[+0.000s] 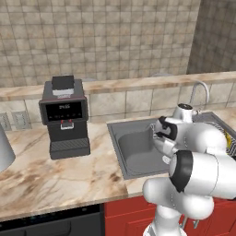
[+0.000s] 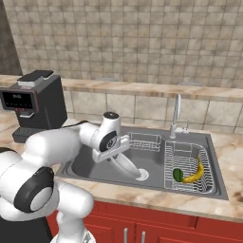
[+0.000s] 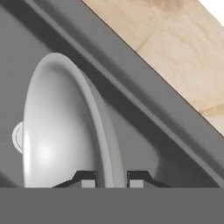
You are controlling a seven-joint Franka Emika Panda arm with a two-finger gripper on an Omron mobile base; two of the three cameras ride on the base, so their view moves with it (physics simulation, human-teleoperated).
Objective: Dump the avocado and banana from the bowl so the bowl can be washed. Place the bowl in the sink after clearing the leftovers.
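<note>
My gripper is shut on the rim of the light grey-white bowl, one fingertip on each side of the rim. The bowl hangs tilted on edge, low inside the dark grey sink, close to its round drain. Its smooth inside is bare. The dark green avocado and the yellow banana lie side by side in the wire rack at the sink's right end. In the left base view the sink lies behind my arm, and a sliver of banana shows at the right.
A chrome faucet rises behind the sink, with a small wire basket at the back wall. A black coffee machine stands on the marble counter to the left. The counter borders the sink's rim.
</note>
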